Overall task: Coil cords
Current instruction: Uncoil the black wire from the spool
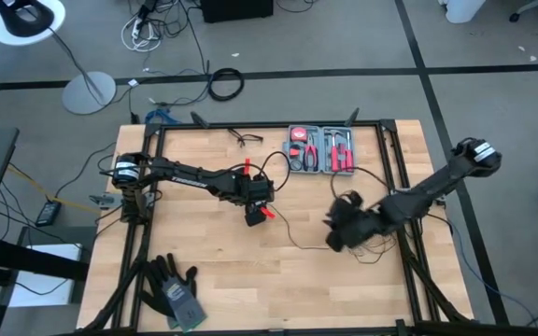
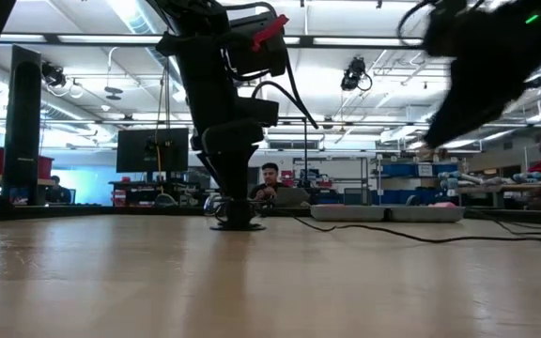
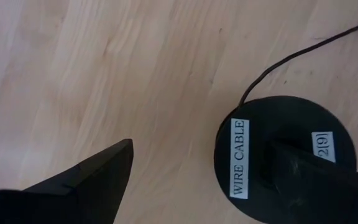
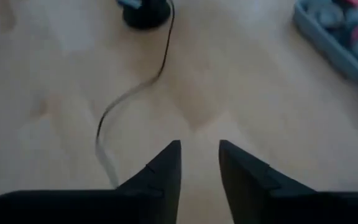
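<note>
The long thin black cable (image 1: pixel 292 238) trails across the wooden tabletop (image 1: pixel 250 289), ending in a round black puck (image 3: pixel 284 155) labelled "WIRE CABLE". The left end effector (image 1: pixel 256 217) stands over that puck, released wide around it. Beside the cable's far stretch, the right end effector (image 4: pixel 199 163) hangs slightly parted, empty.

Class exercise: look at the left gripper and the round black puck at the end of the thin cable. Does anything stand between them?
Nothing visible does. The left gripper hangs open directly over the puck, one finger already overlapping it, the other over bare table. The thin cable trails away from the puck, out of the gap.
</note>
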`<move>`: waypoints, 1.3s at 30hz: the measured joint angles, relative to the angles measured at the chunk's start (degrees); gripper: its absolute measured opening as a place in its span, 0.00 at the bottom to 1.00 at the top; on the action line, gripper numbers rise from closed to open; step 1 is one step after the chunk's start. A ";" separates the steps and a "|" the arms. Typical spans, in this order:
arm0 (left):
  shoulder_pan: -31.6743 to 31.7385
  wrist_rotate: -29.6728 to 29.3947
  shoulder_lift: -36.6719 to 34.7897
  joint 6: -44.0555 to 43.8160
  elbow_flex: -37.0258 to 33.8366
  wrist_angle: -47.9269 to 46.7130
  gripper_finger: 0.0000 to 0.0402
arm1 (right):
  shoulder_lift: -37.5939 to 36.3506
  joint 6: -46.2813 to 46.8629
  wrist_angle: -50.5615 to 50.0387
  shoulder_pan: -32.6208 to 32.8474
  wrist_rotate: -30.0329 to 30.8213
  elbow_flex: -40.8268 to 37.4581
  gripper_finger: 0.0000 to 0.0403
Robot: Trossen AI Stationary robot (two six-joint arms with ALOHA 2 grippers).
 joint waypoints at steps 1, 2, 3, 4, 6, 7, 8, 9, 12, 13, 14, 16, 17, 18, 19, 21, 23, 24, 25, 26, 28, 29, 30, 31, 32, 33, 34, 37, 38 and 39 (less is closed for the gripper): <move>0.00 0.06 0.00 0.00 0.00 0.25 0.91 | 1.52 -3.03 3.66 -1.93 0.09 -0.39 0.29; 0.00 0.09 0.00 -0.02 0.00 0.23 0.91 | 3.43 -6.12 7.36 -3.96 0.06 -0.83 0.31; 0.00 0.09 0.00 -0.02 0.00 0.30 0.91 | 5.43 -9.47 11.59 -5.92 0.01 -1.14 0.32; 0.00 0.09 0.00 -0.02 0.00 0.57 0.91 | 7.68 -13.22 16.20 -7.77 -0.11 -1.33 0.34; 0.00 0.11 0.00 -0.02 0.00 0.47 0.91 | 12.33 -21.43 26.09 -11.06 -0.12 -1.40 0.37; 0.00 0.11 0.00 -0.02 0.00 0.49 0.91 | 14.70 -25.32 31.11 -12.60 -0.28 -1.40 0.38; 0.00 0.11 0.00 -0.02 0.00 0.49 0.91 | 17.09 -29.00 36.59 -14.06 -0.81 -1.40 0.39; 0.00 0.11 0.00 -0.03 0.00 0.50 0.91 | 19.43 -32.29 41.94 -15.52 -1.95 -1.40 0.39; 0.00 0.11 0.00 -0.24 0.00 0.43 0.91 | 26.28 -38.58 53.20 -19.55 -7.43 -0.86 0.39; 0.00 0.13 0.00 -0.24 0.01 0.44 0.91 | 28.23 -39.91 54.72 -20.67 -8.85 -0.18 0.39; 0.00 0.13 0.00 -0.24 0.00 0.34 0.91 | 30.02 -40.68 55.53 -21.49 -9.54 0.77 0.38; 0.00 0.13 0.00 -0.26 0.00 0.30 0.91 | 32.88 -41.93 55.65 -22.79 -10.47 2.93 0.38; 0.00 0.16 0.00 -0.25 0.00 0.15 0.91 | 34.07 -42.28 55.46 -23.35 -10.64 3.91 0.38; 0.00 0.20 0.00 -0.26 0.00 0.23 0.91 | 35.11 -42.31 55.05 -23.78 -11.28 4.67 0.38; 0.00 0.33 0.00 -0.26 0.01 0.19 0.91 | 35.99 -42.30 54.78 -24.14 -11.89 5.29 0.38; 0.00 0.38 0.00 -0.26 0.00 0.25 0.91 | 37.29 -42.30 54.73 -24.78 -14.68 6.68 0.38; 0.00 0.52 0.00 -0.26 0.00 0.27 0.91 | 38.21 -41.87 53.62 -25.13 -15.58 8.04 0.37; 0.00 0.52 0.00 -0.26 0.00 0.51 0.91 | 38.44 -41.04 52.16 -25.19 -15.61 8.49 0.37; 0.00 0.55 0.00 -0.23 0.00 0.35 0.91 | 38.67 -39.87 50.04 -25.38 -15.55 8.86 0.35; 0.00 0.55 0.00 -0.22 0.00 0.28 0.91 | 38.83 -38.49 48.18 -25.57 -15.56 9.13 0.32; 0.00 0.55 0.00 -0.20 0.00 0.35 0.91 | 38.75 -36.43 46.12 -25.77 -15.71 9.65 0.23; 0.00 0.57 0.00 -0.20 0.00 0.44 0.91 | 38.69 -36.22 45.41 -25.78 -15.91 9.63 0.16; 0.00 0.56 0.00 -0.20 0.00 0.38 0.91 | 38.36 -36.35 44.58 -25.78 -16.41 9.66 0.09; 0.00 0.57 0.00 -0.20 0.00 0.34 0.91 | 38.08 -36.70 43.68 -25.77 -17.24 9.66 0.05; 0.00 0.57 0.00 -0.20 0.00 0.30 0.91 | 37.77 -36.77 43.22 -25.41 -17.52 9.64 0.03; 0.00 0.57 0.00 -0.20 0.00 0.22 0.91 | 37.00 -36.15 41.59 -24.96 -17.82 9.64 0.03; 0.00 0.55 0.00 -0.19 0.00 -0.22 0.91 | 35.96 -35.58 39.30 -24.25 -18.31 9.55 0.02; 0.00 0.38 0.00 -0.26 0.00 -1.67 0.91 | 31.47 -33.78 29.33 -21.18 -20.40 9.47 0.01; 0.00 0.18 0.00 -0.27 0.00 -2.12 0.91 | 29.57 -32.51 25.23 -19.89 -20.44 9.44 0.01; 0.00 0.09 0.00 -0.33 0.00 -2.25 0.91 | 27.55 -31.05 21.16 -18.57 -20.46 9.44 0.01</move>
